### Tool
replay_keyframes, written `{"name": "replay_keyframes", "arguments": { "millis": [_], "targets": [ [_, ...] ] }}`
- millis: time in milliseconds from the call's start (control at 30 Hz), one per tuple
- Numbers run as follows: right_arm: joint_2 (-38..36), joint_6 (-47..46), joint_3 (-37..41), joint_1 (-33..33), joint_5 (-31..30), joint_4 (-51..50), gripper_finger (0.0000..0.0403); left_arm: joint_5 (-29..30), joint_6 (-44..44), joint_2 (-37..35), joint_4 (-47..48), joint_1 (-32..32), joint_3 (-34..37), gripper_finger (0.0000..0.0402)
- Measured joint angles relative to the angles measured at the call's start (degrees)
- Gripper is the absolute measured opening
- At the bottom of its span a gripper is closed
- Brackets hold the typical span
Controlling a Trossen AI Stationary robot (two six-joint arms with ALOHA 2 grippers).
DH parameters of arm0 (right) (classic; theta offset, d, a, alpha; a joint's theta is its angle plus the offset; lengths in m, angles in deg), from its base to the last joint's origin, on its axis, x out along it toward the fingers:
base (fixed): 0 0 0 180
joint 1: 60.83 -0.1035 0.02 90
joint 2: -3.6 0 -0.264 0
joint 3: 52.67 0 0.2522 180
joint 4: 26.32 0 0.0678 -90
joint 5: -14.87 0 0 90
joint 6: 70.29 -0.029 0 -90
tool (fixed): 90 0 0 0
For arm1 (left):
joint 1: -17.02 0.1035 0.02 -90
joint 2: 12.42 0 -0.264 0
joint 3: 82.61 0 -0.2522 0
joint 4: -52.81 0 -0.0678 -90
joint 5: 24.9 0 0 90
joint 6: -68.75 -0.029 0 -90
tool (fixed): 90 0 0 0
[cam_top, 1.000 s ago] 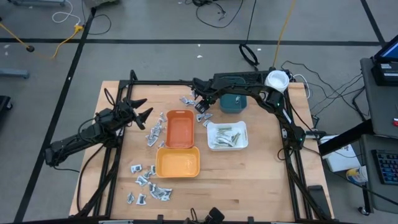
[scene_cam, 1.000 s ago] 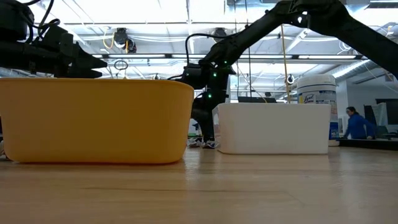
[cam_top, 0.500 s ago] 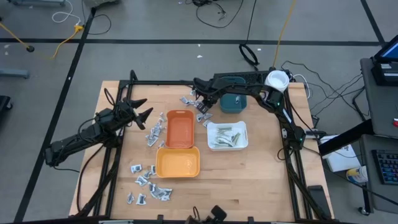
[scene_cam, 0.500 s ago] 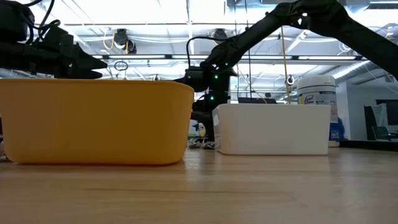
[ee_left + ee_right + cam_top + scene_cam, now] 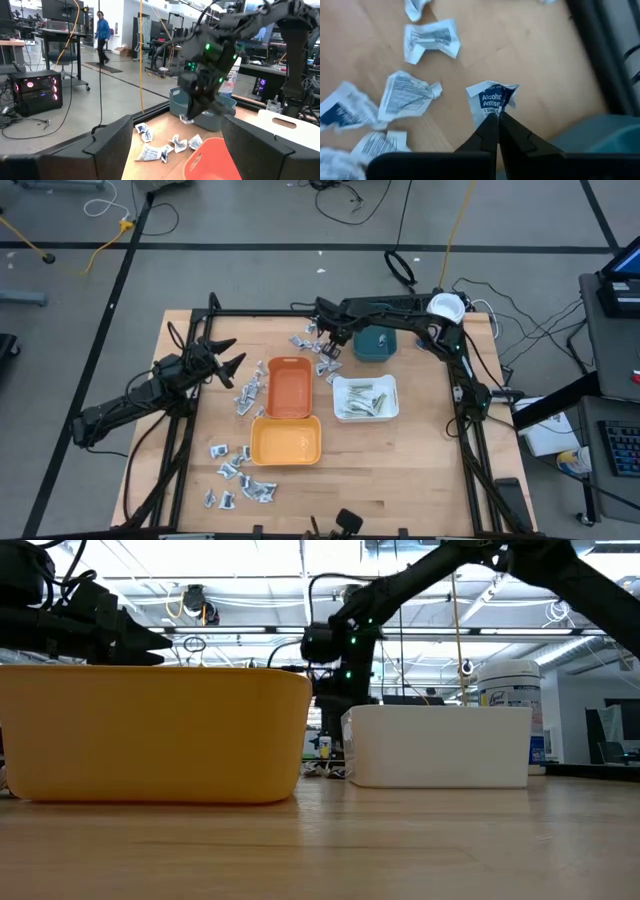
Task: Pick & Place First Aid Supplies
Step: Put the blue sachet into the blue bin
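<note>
Risen since a second ago: right gripper (image 5: 497,119), fingers pinched shut on one sachet (image 5: 491,98), now lifted off the bench (image 5: 420,470) near its far edge, printed face toward the wrist camera, hanging crumpled, long axis unclear. Wooden top, black frame; busy lab behind, with a person walking far off. Left to right: left gripper (image 5: 228,356) hovering spread open, loose sachets (image 5: 240,472), orange tray (image 5: 289,388), yellow tray (image 5: 286,441), white tray (image 5: 366,398), teal tray (image 5: 376,346), white tub (image 5: 510,680).

- Your right gripper (image 5: 323,340) reaches across the far side of the tabletop, jaws pinched together on a sachet (image 5: 492,99).
- Your left gripper (image 5: 228,352) hangs at the left, jaws spread wide.
</note>
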Motion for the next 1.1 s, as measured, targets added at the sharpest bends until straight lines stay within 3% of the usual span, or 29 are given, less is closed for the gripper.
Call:
{"name": "replay_keyframes", "arguments": {
  "millis": [500,900,1100],
  "targets": [
    [-6.27,7.8,0.55,0.2,-0.28,-3.16,0.0001,0.02,0.0,-0.02,0.0,0.01,0.0,0.0308],
    [-20.68,10.28,20.48,8.27,-0.08,8.32,0.0,0.0,-0.04,-0.02,-0.04,0.01,0.0,0.0308],
    [-23.75,14.0,23.97,12.06,-0.3,9.25,0.0,0.0,-0.06,0.0,0.04,0.02,0.0,0.0308]
  ]
}}
